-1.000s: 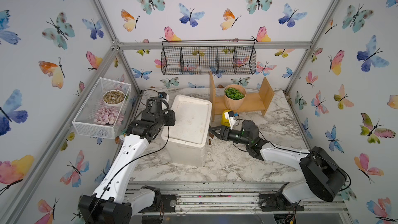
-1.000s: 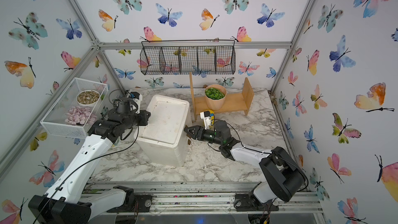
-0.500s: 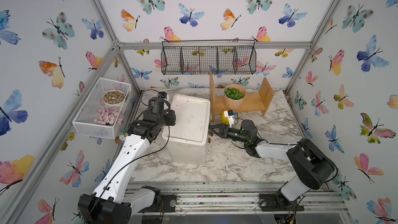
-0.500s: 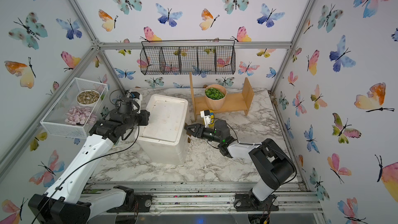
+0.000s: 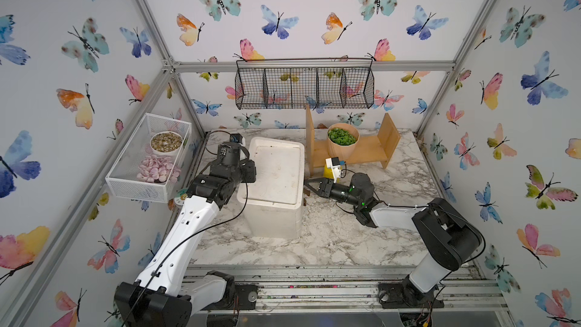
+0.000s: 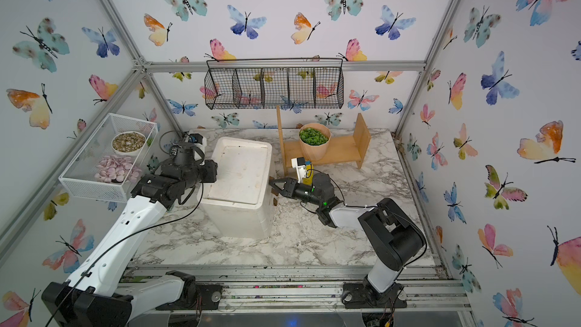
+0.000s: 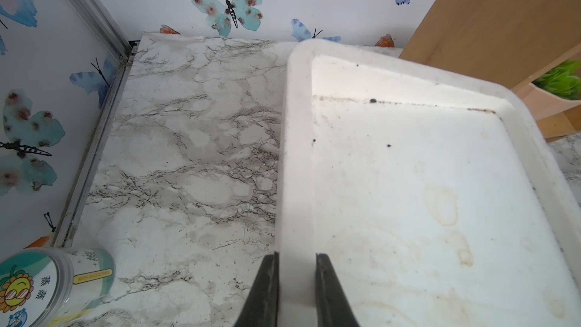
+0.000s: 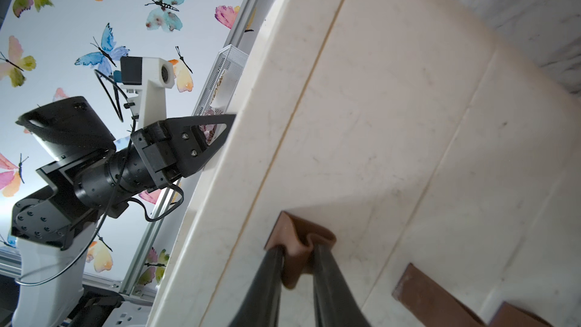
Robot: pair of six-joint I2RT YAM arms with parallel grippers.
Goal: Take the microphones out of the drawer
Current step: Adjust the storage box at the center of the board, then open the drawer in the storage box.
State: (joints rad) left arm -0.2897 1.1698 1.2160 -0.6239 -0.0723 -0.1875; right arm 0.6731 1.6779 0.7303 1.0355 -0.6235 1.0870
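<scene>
1. Left gripper [image 7: 297, 256] is clamped narrow on the top rim of the white drawer unit [image 5: 273, 221], steadying it
2. The microphone is unseen, presumably inside a closed drawer; likely light, stiff and apt to roll, so take it across the handle
3. Right gripper [image 8: 298, 248] pinches the soft brown pull tab [image 8: 301, 234] of the uppermost drawer; it creases, so pull straight
</scene>
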